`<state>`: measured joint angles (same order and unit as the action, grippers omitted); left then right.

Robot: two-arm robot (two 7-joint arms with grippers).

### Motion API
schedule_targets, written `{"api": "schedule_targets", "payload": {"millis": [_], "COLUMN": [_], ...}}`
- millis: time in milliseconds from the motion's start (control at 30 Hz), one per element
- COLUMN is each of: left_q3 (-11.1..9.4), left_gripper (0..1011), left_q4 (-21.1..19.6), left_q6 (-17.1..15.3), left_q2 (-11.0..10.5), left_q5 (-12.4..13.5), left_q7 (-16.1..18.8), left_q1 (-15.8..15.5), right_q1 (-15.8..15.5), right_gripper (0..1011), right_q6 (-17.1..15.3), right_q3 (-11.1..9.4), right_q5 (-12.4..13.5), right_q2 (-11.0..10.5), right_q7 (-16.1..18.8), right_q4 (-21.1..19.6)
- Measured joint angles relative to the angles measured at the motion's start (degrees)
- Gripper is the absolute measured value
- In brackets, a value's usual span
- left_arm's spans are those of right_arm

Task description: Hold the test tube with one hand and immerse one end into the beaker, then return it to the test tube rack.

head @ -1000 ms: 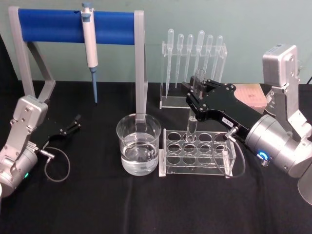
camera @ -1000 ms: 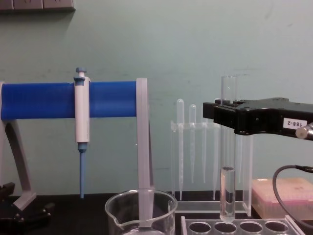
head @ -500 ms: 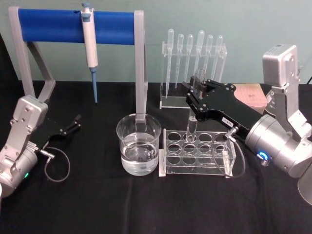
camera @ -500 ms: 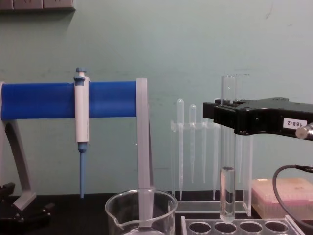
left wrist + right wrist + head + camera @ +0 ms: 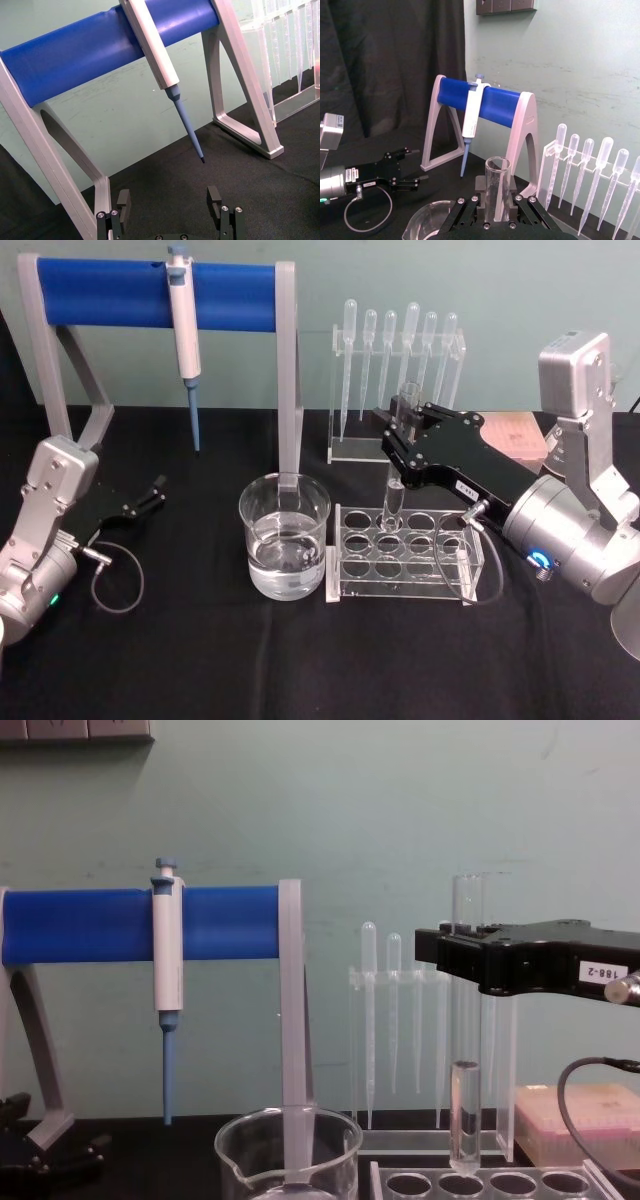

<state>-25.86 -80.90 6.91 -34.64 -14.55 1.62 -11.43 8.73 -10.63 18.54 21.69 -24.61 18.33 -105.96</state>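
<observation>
Chest view: the right gripper [image 5: 466,956] clamps the upright tube [image 5: 465,1115], its round end just above a rack [image 5: 520,1184] hole, beside the beaker [image 5: 288,1145]. The left gripper [image 5: 152,494] rests parked, fingers apart.

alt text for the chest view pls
The right gripper holds the test tube upright, its rounded end just over a hole of the clear rack. The beaker stands left of the rack, a white-and-blue pipettor hangs on a blue stand behind, and the left gripper lies at lower left.
</observation>
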Motion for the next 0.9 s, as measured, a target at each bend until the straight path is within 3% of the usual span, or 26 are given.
{"api": "schedule_targets", "payload": {"millis": [900], "left_q3": [0.0], "left_gripper": [1000], "left_q4": [0.0], "left_q6": [0.0], "left_q2": [0.0], "left_q5": [0.0], "left_q7": [0.0], "left_q1": [0.0], "right_q1": [0.0], "right_gripper": [228], "right_q6": [0.0], "right_q3": [0.0], "right_q5": [0.0], "right_q2": [0.0], "right_q7": [0.0], "right_q4": [0.0]}}
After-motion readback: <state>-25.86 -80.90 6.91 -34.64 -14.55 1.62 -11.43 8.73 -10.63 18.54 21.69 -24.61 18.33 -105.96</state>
